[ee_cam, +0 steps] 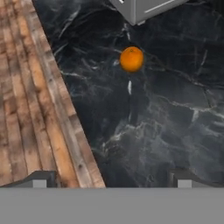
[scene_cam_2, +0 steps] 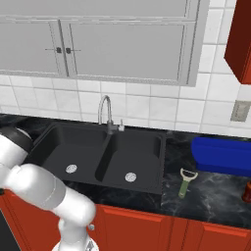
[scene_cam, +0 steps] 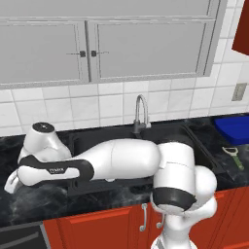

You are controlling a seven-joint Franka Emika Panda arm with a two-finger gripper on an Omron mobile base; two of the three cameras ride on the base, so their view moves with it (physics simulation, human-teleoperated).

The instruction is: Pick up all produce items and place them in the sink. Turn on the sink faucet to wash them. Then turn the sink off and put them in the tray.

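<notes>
One orange fruit (ee_cam: 131, 59) sits near the tabletop (ee_cam: 166, 122) edge; the spread hand (ee_cam: 111, 178) (empty) could nudge it rolling off.

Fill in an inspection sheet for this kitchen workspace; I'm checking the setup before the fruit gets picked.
Surface: black marble counter.
Job's things: orange fruit on the counter, untouched; sink basins hold no fruit; faucet, no water seen; blue tray right of sink.
Clutter: green-handled peeler beside the tray; grey metal object near the fruit.
Grippers: gripper fingers wide apart, holding nothing.
Cables: nothing seen.
Surroundings: grey cabinets, white tiles, wood floor.
</notes>
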